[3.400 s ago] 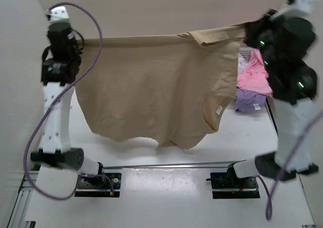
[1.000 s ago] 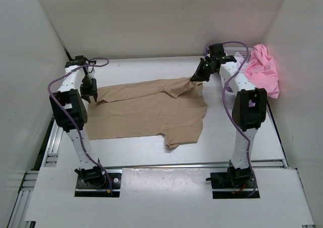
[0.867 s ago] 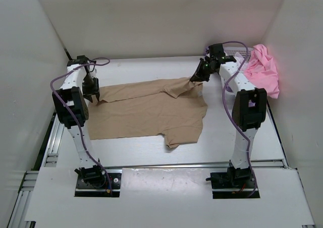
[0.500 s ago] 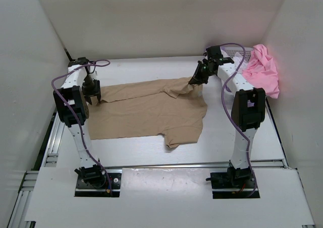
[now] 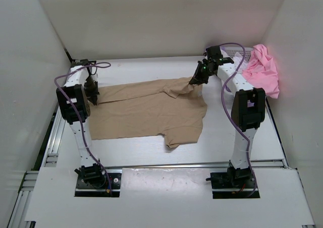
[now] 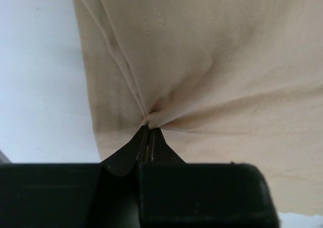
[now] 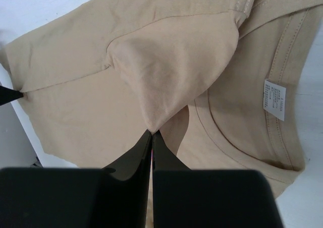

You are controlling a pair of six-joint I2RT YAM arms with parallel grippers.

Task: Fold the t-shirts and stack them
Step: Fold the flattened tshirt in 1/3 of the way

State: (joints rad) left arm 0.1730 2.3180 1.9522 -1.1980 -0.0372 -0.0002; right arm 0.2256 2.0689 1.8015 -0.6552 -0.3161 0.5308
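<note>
The tan t-shirt (image 5: 151, 109) lies spread on the desk (image 5: 151, 150) between the two arms. It is mostly flat but rumpled along its far edge, with what looks like a sleeve sticking out toward the near side. The left tool (image 6: 148, 128) is closed tight on a small pinch of cloth close to the shirt's left border; creases fan out from the tips, so it does have the fabric. The right tool (image 7: 152, 132) is likewise closed, its tips nipping a peaked fold of tan cloth just beside the collar (image 7: 237, 152), where the neck label (image 7: 275, 99) shows. A pink t-shirt (image 5: 262, 69) sits heaped at the far right corner, on or against the white mesh basket (image 5: 236, 50); I cannot tell which. As for handling, this looks like thin, light knit. It will sag and drape from whatever points hold it, has no stiffness of its own, and should stretch a little rather than tear under a gentle pull. It is not slippery, yet a pinch of a single thin layer can creep out of closed tips if tugged hard. The best holds, I judge, are the stitched parts — shoulder seam, collar band, hem corners — taken by both tools well apart and level, so the cloth drags evenly and a fold line falls straight.
</note>
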